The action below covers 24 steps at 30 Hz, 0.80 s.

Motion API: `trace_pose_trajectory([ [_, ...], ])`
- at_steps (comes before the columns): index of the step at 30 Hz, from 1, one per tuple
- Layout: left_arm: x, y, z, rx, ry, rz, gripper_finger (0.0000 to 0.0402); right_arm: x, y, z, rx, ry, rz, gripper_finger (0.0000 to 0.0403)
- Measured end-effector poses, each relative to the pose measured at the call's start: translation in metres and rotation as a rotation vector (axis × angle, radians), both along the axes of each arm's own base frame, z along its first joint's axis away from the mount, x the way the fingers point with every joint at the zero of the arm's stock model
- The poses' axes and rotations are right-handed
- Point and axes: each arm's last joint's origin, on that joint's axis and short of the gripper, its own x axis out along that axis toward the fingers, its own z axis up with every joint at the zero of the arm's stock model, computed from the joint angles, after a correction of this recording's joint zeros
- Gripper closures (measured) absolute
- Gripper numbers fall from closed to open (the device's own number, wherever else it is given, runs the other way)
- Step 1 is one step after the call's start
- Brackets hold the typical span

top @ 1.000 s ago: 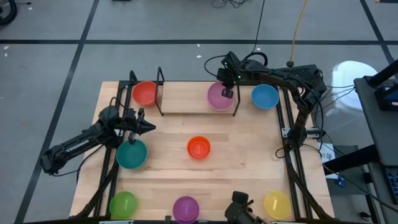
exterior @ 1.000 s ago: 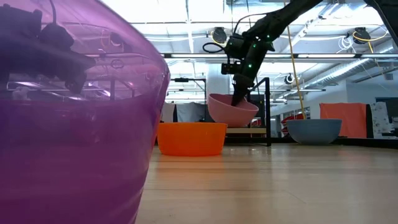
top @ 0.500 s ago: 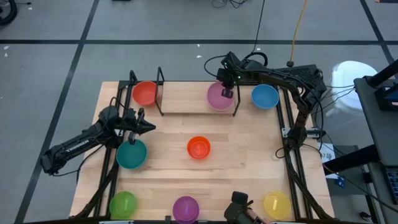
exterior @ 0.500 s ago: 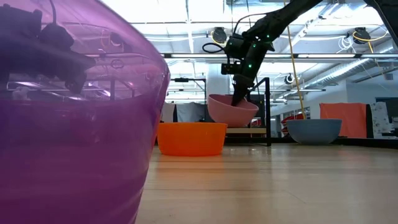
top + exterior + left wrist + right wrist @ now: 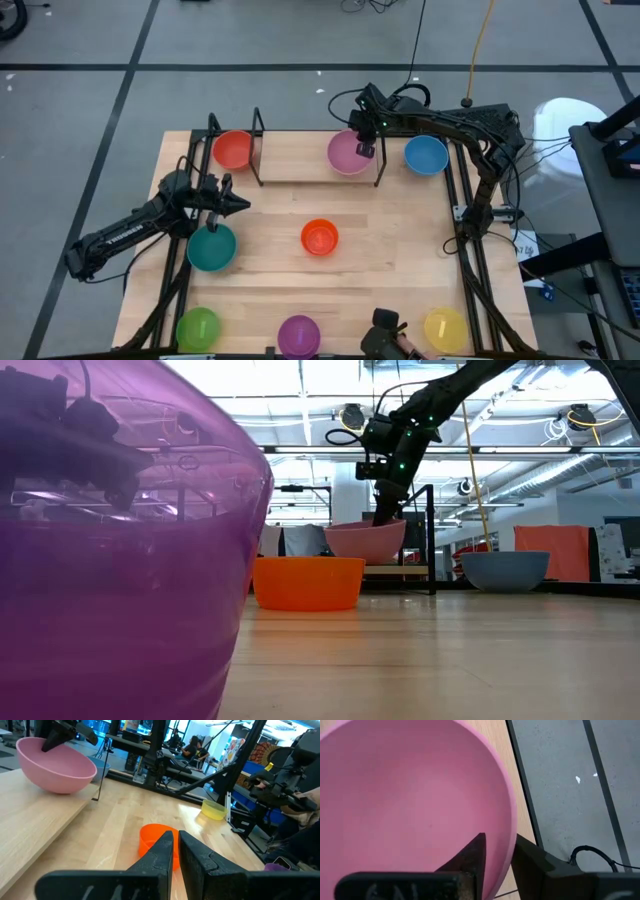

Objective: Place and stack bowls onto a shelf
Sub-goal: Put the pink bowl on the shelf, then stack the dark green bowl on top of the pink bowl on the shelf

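Observation:
The pink bowl sits level with its base on the shelf's pale wood board, at the board's right end. My right gripper slants down over the bowl's right rim and is open. One finger stands inside the bowl and one outside; I see no hold. The low view shows the gripper above the bowl. My left gripper waits, shut and level, at the table's left beside the teal bowl; nothing is between its fingers.
A red bowl sits by the shelf's left end rods, and a blue bowl just right of the shelf. An orange bowl is mid-table. Green, purple and yellow bowls line the near edge.
My right gripper has opened and let go of the pink bowl without moving away. The bowl hung tilted from its right rim above the board. It has dropped level onto the shelf board and shifted slightly toward the table's left.

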Motion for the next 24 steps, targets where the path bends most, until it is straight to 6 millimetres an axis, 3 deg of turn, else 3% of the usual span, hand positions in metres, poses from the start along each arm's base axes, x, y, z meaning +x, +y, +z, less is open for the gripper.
trace_pose_trajectory([
  [16,0.000,0.000,0.000,0.000,0.000,0.000,0.0369,-0.004,0.007,0.009,-0.015,0.019,0.035,0.0305],
  [24,0.000,0.000,0.000,0.000,0.000,0.000,0.0369,-0.004,0.018,0.026,-0.052,-0.021,0.063,0.0305],
])
